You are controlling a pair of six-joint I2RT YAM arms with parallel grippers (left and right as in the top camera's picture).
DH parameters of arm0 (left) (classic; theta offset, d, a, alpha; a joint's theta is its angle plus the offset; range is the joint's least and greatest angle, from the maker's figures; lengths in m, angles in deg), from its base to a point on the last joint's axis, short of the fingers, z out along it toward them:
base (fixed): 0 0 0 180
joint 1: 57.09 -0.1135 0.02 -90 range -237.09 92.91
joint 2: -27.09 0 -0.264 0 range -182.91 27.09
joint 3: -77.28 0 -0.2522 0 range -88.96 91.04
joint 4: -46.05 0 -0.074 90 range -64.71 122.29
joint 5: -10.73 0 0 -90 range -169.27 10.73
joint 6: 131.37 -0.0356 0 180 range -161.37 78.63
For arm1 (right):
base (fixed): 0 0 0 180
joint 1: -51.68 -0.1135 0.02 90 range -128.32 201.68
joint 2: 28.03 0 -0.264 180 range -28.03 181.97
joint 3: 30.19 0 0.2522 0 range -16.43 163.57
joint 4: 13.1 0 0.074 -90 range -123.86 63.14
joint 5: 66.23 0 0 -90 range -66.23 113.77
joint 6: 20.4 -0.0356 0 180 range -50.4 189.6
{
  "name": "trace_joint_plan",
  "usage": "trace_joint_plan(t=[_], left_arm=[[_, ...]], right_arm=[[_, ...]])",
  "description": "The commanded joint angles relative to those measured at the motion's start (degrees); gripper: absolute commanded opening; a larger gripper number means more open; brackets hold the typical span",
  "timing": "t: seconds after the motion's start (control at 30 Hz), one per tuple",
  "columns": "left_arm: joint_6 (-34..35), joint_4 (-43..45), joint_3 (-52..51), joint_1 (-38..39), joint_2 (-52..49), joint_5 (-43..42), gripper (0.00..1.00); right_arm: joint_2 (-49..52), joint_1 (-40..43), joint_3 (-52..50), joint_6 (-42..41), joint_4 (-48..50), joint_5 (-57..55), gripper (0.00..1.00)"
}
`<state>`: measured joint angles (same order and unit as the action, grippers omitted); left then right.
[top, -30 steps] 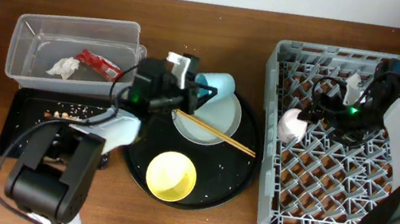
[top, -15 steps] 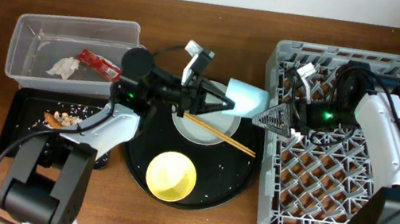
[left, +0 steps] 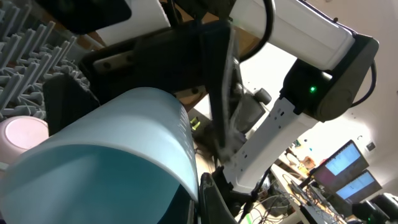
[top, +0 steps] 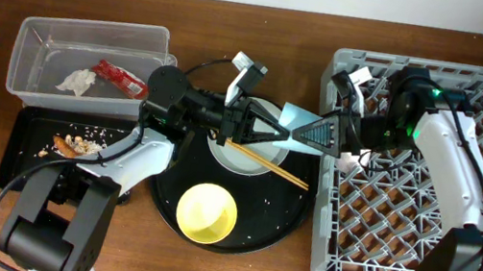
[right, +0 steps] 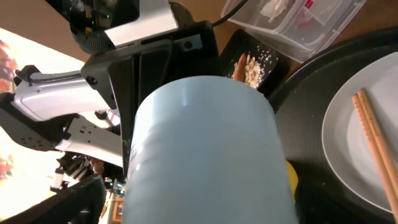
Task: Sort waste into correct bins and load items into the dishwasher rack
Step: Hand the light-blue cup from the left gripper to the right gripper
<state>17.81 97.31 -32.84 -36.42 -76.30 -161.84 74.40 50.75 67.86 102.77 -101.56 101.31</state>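
The left gripper (top: 274, 129) is clamped on the light blue cup (top: 295, 118), holding it on its side in the air just off the left wall of the dishwasher rack (top: 318, 216). The right gripper (top: 305, 134) reaches out over that same wall and meets the cup from the other end. Its fingers lie along the cup, but they are standing apart and not yet gripping it. In the right wrist view the cup fills the middle of the picture.

Inside the rack, close to its left wall, a pink cup (left: 22, 134) sits among the pegs. Just left of the rack a round black tray (top: 277, 219) rests on the bench (top: 239, 28). It carries a pale grey plate (top: 238, 155) directly under the held cup, wooden chopsticks (top: 266, 164) laid slantwise across the plate, and a yellow bowl (top: 207, 213) beside the plate.

Farthest left of the rack is a clear tub (top: 44, 31) holding a red wrapper (top: 119, 77), its print too small to read, and a white tissue (top: 77, 82). Touching the tub is a black rectangular tray (top: 17, 173) with food scraps (top: 75, 143).
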Motion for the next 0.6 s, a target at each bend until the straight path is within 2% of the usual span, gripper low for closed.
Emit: trace_joint_plan(t=[0.0,0.33,0.47,0.57], left_arm=[[-2.23,0.48,0.42,-1.27,0.37,-0.79,0.0],[-2.27,0.5,0.39,-1.33,0.24,-0.76,0.0],[-2.25,0.48,0.39,-1.33,0.24,-0.81,0.0],[-2.25,0.48,0.39,-1.33,0.24,-1.29,0.0]], right_arm=[[-0.81,3.98,-0.09,0.44,-0.52,1.57,0.93],[-0.81,3.82,-0.09,0.9,-5.27,-1.88,0.93],[-0.81,-0.46,-0.09,1.05,-3.15,-1.44,0.94],[-0.81,-0.57,-0.09,1.03,-2.43,-1.01,0.94]])
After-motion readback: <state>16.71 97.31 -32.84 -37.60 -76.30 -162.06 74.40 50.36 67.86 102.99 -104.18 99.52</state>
